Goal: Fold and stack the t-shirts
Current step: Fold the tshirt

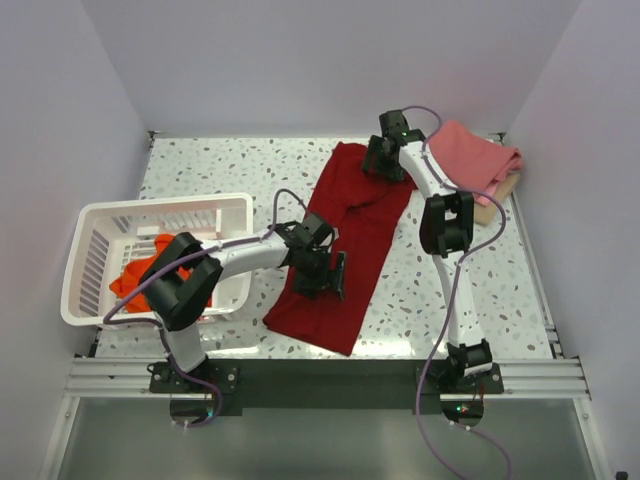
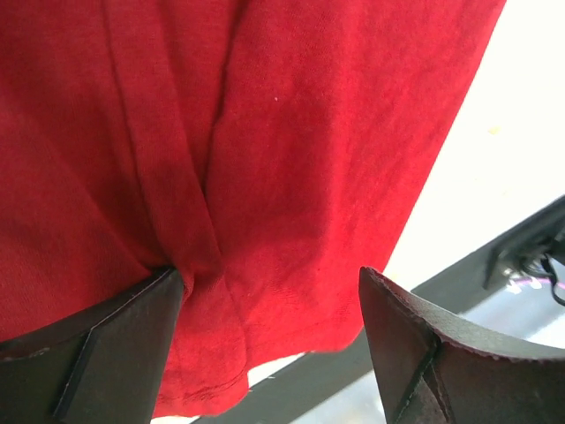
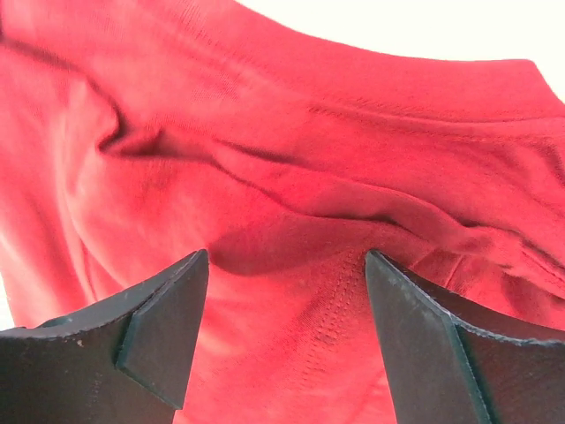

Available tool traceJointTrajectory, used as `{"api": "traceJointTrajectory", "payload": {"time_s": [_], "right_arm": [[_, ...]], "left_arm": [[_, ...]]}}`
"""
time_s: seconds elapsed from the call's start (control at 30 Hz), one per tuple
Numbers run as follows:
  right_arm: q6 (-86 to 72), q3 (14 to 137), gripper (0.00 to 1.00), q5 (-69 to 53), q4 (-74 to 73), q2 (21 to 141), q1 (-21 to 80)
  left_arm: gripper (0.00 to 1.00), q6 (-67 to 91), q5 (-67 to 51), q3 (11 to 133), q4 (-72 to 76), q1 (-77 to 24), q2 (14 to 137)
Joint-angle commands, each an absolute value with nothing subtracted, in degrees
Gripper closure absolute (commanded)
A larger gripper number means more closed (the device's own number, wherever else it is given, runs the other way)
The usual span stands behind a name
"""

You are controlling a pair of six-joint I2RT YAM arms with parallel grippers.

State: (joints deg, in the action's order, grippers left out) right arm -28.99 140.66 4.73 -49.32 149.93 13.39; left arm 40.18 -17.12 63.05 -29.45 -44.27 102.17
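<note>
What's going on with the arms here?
Both arms are down on the dark crimson t-shirt, which lies spread on the table. The left gripper is by the shirt's near hem and the right gripper is at its far end. Both are open, with cloth between the fingers but nothing clamped. An orange-red t-shirt lies in the white basket on the left. A folded pink t-shirt rests on a tan t-shirt at the far right.

No writing, label, brand mark or number can be read in any view
</note>
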Motion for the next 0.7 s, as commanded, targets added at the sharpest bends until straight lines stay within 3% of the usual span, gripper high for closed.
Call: {"api": "traceJointTrajectory", "payload": {"time_s": [0.0,0.43,0.67], "right_arm": [[-31.7,141.2,0.24,1.2,-44.0,156.1,12.7],[-38.7,144.2,0.20,-10.1,-30.9,161.0,12.7],[-35.3,144.0,0.13,-12.7,-28.7,156.5,12.8]], "left_arm": [[0.14,45.6,-21.3,66.2,-27.9,-46.6,104.2],[0.14,42.9,-25.3,73.2,-26.5,-48.4,107.2],[0.13,39.8,-23.1,81.4,-27.5,-48.3,107.2]]}}
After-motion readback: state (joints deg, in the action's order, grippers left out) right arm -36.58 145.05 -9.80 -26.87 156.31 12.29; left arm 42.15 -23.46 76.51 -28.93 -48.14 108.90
